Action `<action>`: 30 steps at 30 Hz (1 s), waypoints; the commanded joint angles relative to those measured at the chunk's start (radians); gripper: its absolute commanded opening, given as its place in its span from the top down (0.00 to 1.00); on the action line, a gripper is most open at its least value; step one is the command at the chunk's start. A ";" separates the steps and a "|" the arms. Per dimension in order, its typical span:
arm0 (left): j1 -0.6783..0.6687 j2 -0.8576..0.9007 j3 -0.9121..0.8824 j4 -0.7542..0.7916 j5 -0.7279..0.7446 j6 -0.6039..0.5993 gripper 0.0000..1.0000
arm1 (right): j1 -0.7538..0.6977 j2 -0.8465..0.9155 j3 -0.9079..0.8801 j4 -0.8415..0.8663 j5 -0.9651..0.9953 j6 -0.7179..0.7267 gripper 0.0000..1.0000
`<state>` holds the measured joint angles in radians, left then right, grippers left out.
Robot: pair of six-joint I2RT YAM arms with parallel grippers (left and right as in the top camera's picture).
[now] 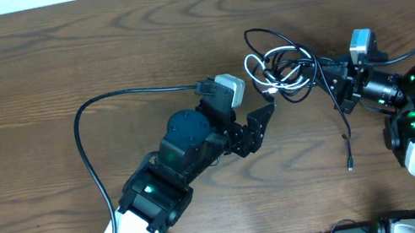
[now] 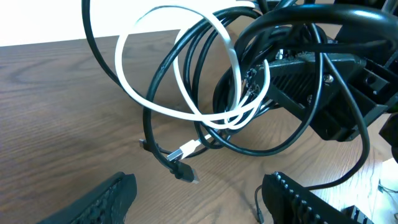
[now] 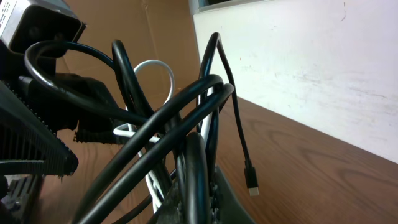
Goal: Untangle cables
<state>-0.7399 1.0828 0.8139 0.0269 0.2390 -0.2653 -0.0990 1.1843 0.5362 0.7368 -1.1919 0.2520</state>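
The left gripper (image 1: 264, 122) stands wide with nothing between its fingers, tips aimed toward 1 o'clock in the overhead view. The cables (image 1: 285, 68) lie just beyond it in that direction, close but not touching. In the left wrist view their lowest plug ends (image 2: 185, 163) sit just below the middle of the frame, resting on the wood. The knot's long axis runs roughly 9 to 3 o'clock, the white cable (image 1: 261, 73) looping at its 9 o'clock end, nearest the left arm. At the 3 o'clock end the right gripper (image 1: 337, 81) is clamped on black strands, and one loose tail (image 1: 351, 161) trails toward 6 o'clock. The table (image 1: 52, 58) is flat dark wood, with the most room toward 9 and 12 o'clock, so I judge that is where a loop can be drawn out.
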 commanded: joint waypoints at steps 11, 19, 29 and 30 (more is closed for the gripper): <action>0.001 0.011 0.008 0.005 0.015 -0.003 0.31 | -0.004 -0.004 0.011 -0.032 0.010 0.003 0.99; 0.001 0.011 0.008 0.003 0.015 -0.021 0.31 | -0.004 -0.004 0.011 -0.032 -0.005 0.071 0.99; 0.001 0.011 0.008 -0.003 0.011 -0.020 0.36 | -0.004 -0.004 0.011 -0.031 -0.027 0.077 0.99; 0.001 0.011 0.008 0.002 0.011 -0.021 0.36 | -0.004 -0.004 0.011 -0.031 -0.027 0.078 0.99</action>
<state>-0.7399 1.0912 0.8139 0.0223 0.2390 -0.2878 -0.0990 1.1843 0.5362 0.7010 -1.2091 0.3111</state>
